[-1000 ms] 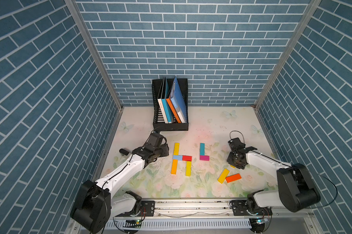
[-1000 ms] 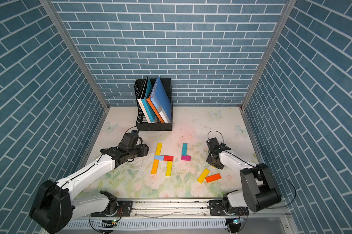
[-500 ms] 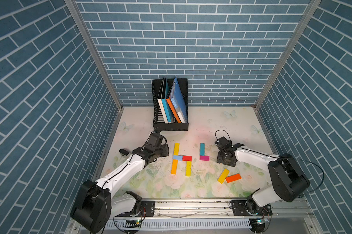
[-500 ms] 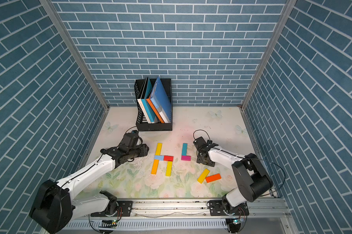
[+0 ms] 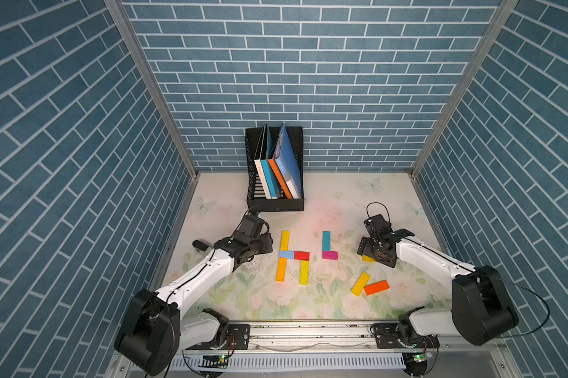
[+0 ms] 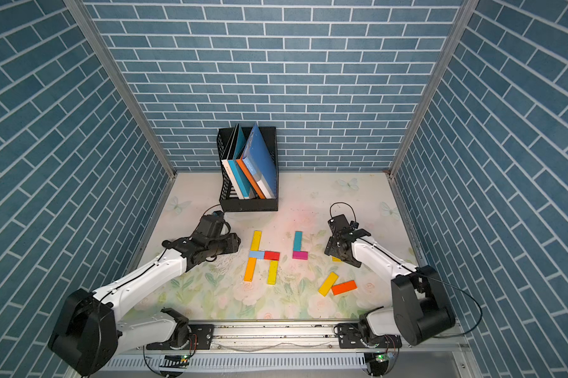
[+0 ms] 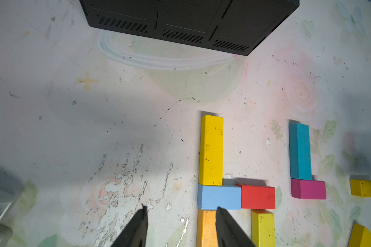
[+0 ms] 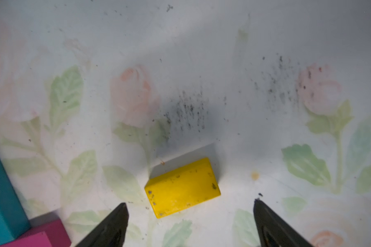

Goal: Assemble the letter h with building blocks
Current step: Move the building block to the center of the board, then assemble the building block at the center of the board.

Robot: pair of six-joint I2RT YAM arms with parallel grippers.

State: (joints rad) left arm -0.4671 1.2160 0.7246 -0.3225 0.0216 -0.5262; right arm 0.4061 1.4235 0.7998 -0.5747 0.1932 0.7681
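Bench [image 5: 341, 203] with a faded floral print fills the lower middle of both top views; left arm [image 5: 204, 271] reaches in from the lower left and right arm [image 5: 430, 258] from the lower right; a black rack [image 5: 274, 205] stands at the upper centre of the bench with books [image 5: 287, 163] leaning in it.

The left hand [image 7: 181, 216] hangs just left of the letter h [image 5: 292, 255], fingers partly apart with only bare bench between them, holding nothing; the right hand [image 8: 190, 203] is spread wide and grips nothing.

The letter h lies flat at the centre of the bench: long yellow block [image 5: 285, 240] over light blue block [image 5: 286, 254] over orange block [image 5: 281, 269] as the stem, red block [image 5: 301, 255] as the crossbar, second yellow block [image 5: 304, 272] below it as the leg.

Just right of it, a teal block [image 5: 326, 240] meets a magenta block [image 5: 329, 255] in an L; lower right, a tilted yellow block [image 5: 360, 284] touches an orange-red block [image 5: 376, 287]; the small yellow block [image 8: 182, 188] lies loose on the bench between the right hand's open fingers, touching neither.
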